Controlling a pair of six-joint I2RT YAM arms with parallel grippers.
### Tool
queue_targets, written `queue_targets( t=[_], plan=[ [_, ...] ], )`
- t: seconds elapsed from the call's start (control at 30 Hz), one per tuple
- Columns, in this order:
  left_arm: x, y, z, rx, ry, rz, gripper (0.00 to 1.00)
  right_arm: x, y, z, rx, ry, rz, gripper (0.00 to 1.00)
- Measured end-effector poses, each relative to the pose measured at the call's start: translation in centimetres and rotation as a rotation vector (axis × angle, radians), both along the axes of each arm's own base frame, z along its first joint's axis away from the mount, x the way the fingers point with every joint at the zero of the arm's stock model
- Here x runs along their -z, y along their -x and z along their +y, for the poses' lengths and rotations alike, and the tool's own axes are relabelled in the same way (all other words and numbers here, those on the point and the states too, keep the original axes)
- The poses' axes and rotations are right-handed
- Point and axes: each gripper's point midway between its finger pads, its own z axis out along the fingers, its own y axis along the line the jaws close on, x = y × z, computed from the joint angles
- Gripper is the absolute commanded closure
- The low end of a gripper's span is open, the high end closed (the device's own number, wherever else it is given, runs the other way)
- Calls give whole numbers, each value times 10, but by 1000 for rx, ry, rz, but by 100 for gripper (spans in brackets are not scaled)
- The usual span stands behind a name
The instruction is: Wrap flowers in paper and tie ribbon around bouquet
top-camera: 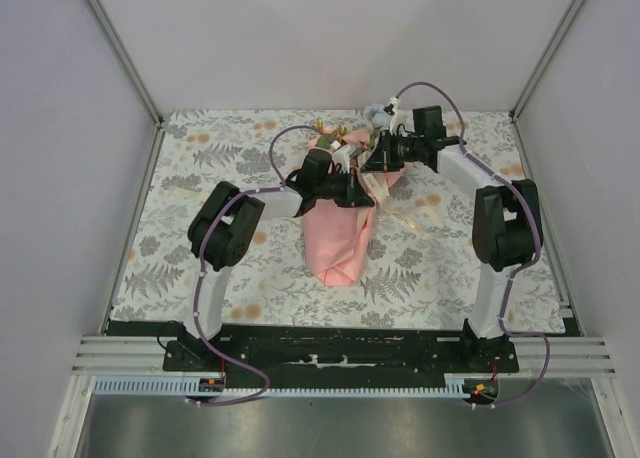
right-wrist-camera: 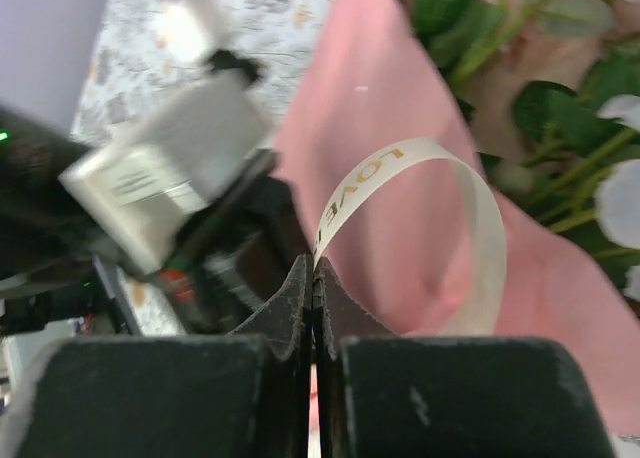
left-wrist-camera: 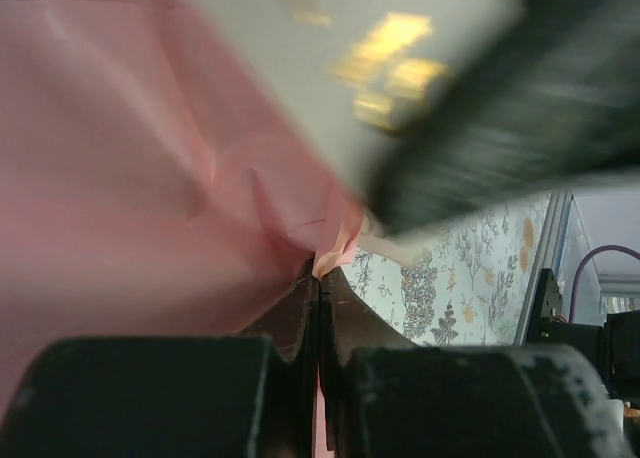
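Top external view: we see the bouquet (top-camera: 342,236) lying with its flowers (top-camera: 374,118) toward the far edge of the tabletop (top-camera: 190,268). The left gripper (left-wrist-camera: 318,270) pinches the paper (left-wrist-camera: 130,178); the right gripper (right-wrist-camera: 313,268) pinches the ribbon (right-wrist-camera: 487,218).

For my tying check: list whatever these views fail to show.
Left wrist: gold lettering on the ribbon blurred, too close to lens.
Left wrist: how much paper the shut left gripper pinches, hidden between its fingers.
Top: ribbon's path around the bouquet, covered by the right gripper.
Right wrist: flowers cut off by the right edge.
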Motion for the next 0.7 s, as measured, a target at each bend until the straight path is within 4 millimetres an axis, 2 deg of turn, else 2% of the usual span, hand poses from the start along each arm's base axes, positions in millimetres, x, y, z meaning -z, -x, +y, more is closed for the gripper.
queue_targets(
  t=[0.13, 0.27, 0.3, 0.33, 0.4, 0.47, 0.53, 0.57, 0.6, 0.63, 0.7],
  plan=[
    [1, 1, 1, 5, -3, -4, 67, 43, -19, -7, 45, 84, 53, 100],
    [5, 7, 13, 35, -105, -27, 39, 77, -25, -19, 54, 193, 80, 100],
    [2, 8, 18, 48, -142, -40, 36, 84, -26, -21, 52, 219, 83, 100],
    [-4, 10, 25, 67, -176, -59, 20, 91, -25, -23, 46, 243, 90, 100],
    [-20, 14, 40, 103, -229, -101, 13, 100, -23, -24, 32, 281, 98, 100],
    [-43, 15, 65, 118, -269, -143, 11, 106, -20, -25, 16, 312, 104, 100],
    [-68, 8, 101, 91, -298, -179, 11, 109, -18, -24, -2, 337, 102, 100],
    [-79, 1, 125, 55, -312, -192, 10, 109, -18, -24, -10, 348, 99, 100],
    [-88, -11, 156, -4, -333, -197, 10, 109, -17, -24, -19, 361, 94, 100],
    [-91, -19, 177, -48, -348, -198, 10, 109, -17, -24, -26, 370, 90, 100],
    [-91, -43, 248, -203, -407, -171, 10, 107, -16, -23, -46, 394, 77, 100]
  ],
)
